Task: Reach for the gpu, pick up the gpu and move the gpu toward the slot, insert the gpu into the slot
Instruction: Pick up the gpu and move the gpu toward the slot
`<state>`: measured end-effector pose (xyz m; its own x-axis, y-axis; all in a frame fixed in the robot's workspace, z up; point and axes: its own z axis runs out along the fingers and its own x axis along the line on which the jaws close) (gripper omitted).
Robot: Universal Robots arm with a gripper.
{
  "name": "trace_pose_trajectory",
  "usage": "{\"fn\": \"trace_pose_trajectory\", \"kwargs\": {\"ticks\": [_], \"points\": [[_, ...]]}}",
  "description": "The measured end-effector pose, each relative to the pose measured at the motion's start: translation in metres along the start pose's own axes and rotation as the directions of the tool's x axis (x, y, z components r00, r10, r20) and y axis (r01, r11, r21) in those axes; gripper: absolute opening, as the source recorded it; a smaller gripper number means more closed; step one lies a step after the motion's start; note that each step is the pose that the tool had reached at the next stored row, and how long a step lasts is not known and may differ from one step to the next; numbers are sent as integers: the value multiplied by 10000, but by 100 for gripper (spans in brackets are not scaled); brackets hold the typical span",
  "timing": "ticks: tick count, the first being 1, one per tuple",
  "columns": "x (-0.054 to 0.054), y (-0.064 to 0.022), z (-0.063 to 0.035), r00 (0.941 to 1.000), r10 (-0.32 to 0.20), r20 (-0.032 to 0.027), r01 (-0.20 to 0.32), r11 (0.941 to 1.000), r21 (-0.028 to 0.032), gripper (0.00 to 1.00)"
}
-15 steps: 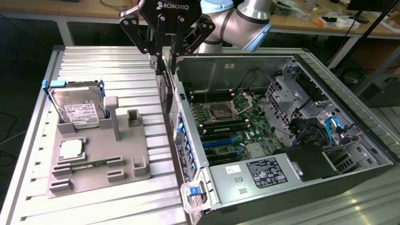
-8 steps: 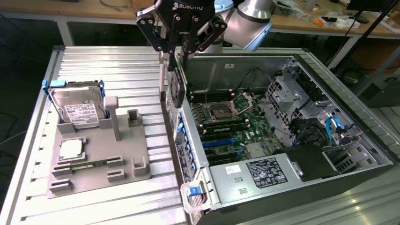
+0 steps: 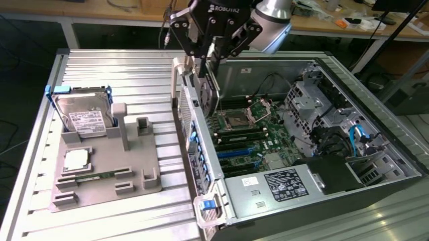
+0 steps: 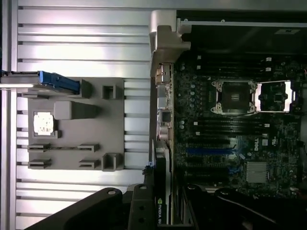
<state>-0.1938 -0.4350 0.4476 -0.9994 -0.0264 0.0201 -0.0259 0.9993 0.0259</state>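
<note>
My gripper point(image 3: 209, 68) is shut on the gpu point(image 3: 212, 93), a thin dark card that hangs upright on its edge over the open computer case's rear wall. In the wrist view the gpu point(image 4: 162, 196) is seen edge-on between the dark fingers point(image 4: 139, 211), with a green label on its top edge. The slot point(image 3: 234, 149) is a long blue strip on the motherboard, below the card and further toward the exterior view's right. In the wrist view the slot point(image 4: 211, 151) lies apart from the card's edge, with nothing in it.
The open tower case point(image 3: 375, 150) lies on its side on the ribbed metal table point(image 3: 120, 70). Inside are a CPU socket point(image 3: 239, 119), black memory strips, a drive cage point(image 3: 315, 100) and cables. Left of it, a grey fixture point(image 3: 107, 170) holds a hard drive point(image 3: 84, 118).
</note>
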Motion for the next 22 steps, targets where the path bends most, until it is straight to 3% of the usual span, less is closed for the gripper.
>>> {"fn": "trace_pose_trajectory", "kwargs": {"ticks": [2, 15, 19, 22], "points": [[-63, -2, -1, 10000, 3, -1, -3, 10000, 97, 27], [-551, -14, -11, 10000, 9, -23, -8, 9992, 397, 27], [-716, -18, -14, 10000, 11, -27, -9, 9989, 476, 27], [-810, -21, -16, 10000, 11, -29, -9, 9988, 491, 27]]}}
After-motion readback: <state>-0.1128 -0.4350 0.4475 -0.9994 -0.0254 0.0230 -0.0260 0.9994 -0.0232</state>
